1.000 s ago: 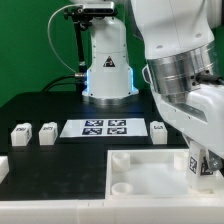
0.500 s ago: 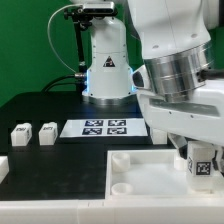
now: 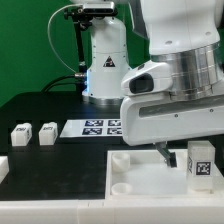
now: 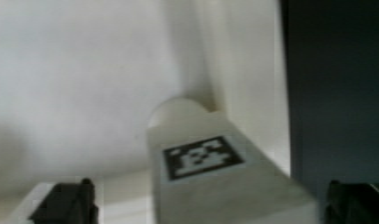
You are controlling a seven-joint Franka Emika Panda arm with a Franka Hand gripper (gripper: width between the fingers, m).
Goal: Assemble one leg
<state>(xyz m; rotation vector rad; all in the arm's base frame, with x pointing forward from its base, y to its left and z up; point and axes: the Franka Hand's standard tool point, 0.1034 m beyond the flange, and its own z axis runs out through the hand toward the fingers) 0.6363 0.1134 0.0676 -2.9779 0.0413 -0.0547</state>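
The leg point(image 3: 200, 160) stands upright on the large white plate point(image 3: 140, 180), towards the exterior view's right end of it, with its black-and-white tag facing that camera. Whether its foot sits in one of the plate's round sockets cannot be told. The arm's bulky white body point(image 3: 175, 95) hangs directly above and hides most of the pincer in this view; only one dark finger point(image 3: 163, 152) shows, just beside the leg on the exterior view's left. In the wrist view the pincer point(image 4: 209, 205) is spread wide. Its two dark fingertips point(image 4: 65, 200) sit at either side of the leg, with a gap showing between each tip and the block, so nothing is gripped. The tag on the leg is plain in that view, and the dark counter point(image 4: 337, 90) runs along one edge of the plate. On the counter, well apart from the plate, two more small white blocks point(image 3: 20, 133) point(image 3: 47, 132) stand side by side. The marker board point(image 3: 100, 127) lies flat next to them, in front of the robot's base point(image 3: 105, 65).
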